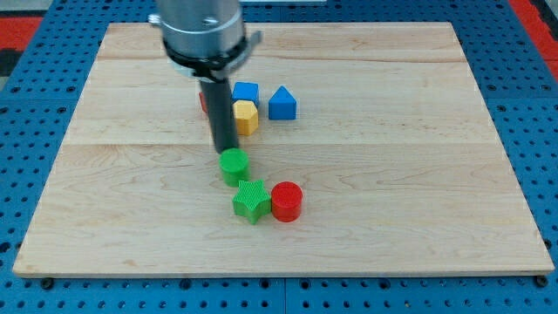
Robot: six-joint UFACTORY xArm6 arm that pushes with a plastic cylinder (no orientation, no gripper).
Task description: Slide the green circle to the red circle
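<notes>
The green circle (234, 165) lies near the board's middle. My tip (225, 151) stands just above it toward the view's top, touching or nearly touching its upper left edge. The red circle (286, 201) lies lower and to the right of the green circle, apart from it. A green star (251, 201) sits right below the green circle and touches the red circle's left side.
A blue cube (246, 92), a yellow hexagon (246, 117) and a blue triangle block (282, 104) cluster above my tip. A red block (204, 102) is mostly hidden behind the rod. The wooden board (418, 174) lies on a blue pegboard.
</notes>
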